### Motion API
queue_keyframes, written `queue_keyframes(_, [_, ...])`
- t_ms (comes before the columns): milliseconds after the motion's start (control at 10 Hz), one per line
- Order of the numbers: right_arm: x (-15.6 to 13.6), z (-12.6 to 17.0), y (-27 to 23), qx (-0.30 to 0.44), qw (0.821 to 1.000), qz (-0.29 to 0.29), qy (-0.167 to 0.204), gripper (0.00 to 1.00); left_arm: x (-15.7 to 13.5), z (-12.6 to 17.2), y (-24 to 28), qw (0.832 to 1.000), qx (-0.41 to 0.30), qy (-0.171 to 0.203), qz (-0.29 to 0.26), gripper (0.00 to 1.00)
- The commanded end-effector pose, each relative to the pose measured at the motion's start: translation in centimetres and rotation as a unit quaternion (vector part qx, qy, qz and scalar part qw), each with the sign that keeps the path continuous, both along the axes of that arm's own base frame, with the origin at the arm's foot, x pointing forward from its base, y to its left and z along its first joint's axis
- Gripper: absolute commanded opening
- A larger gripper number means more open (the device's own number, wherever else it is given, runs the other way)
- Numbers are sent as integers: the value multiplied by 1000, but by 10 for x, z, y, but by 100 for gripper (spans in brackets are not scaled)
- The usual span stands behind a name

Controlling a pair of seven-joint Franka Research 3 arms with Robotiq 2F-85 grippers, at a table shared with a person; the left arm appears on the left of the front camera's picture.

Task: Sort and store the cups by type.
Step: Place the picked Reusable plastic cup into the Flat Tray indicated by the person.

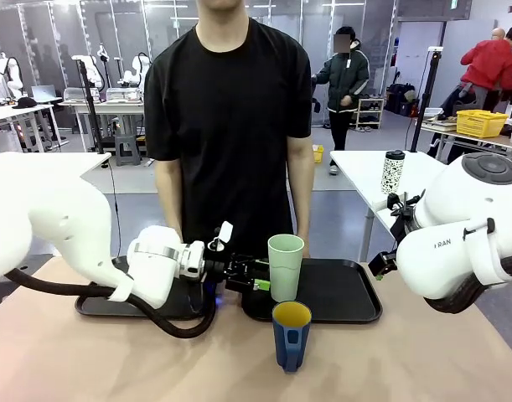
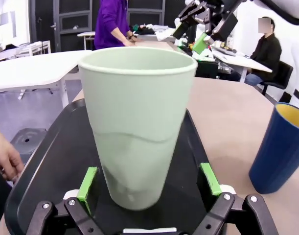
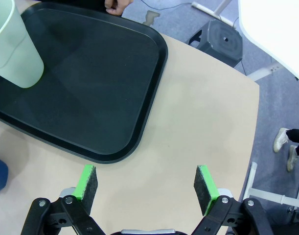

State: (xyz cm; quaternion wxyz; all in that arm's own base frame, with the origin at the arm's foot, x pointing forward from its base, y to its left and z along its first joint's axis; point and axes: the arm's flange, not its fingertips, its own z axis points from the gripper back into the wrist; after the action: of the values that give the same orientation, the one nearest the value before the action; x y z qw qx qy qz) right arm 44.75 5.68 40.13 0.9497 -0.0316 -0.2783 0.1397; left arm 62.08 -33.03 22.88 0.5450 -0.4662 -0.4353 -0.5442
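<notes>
A tall pale mint-green cup [image 1: 286, 266] stands upright on the front left part of the right black tray [image 1: 343, 293]. My left gripper [image 1: 249, 278] reaches in level from the left, open, and the mint cup [image 2: 139, 122] stands just beyond its green pads [image 2: 86, 183], which look just clear of its base. The dark blue mug with a yellow inside [image 1: 291, 333] stands on the bare table in front of that tray, also seen as the mug [image 2: 281, 144]. My right gripper [image 3: 147, 183] hangs open and empty above the table, beside the tray's right corner [image 3: 139, 132].
A second black tray [image 1: 96, 306] lies under my left arm. The person stands behind the trays, one hand [image 3: 115, 5] at the far rim. A speckled travel tumbler [image 1: 393, 172] stands on a white table behind. Bare tabletop lies to the front right.
</notes>
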Motion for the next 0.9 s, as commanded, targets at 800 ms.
queue_keyframes(800, [-2,-1,0,-3,1000,2,0,100,-40,50,67,995,75,-19,56,100])
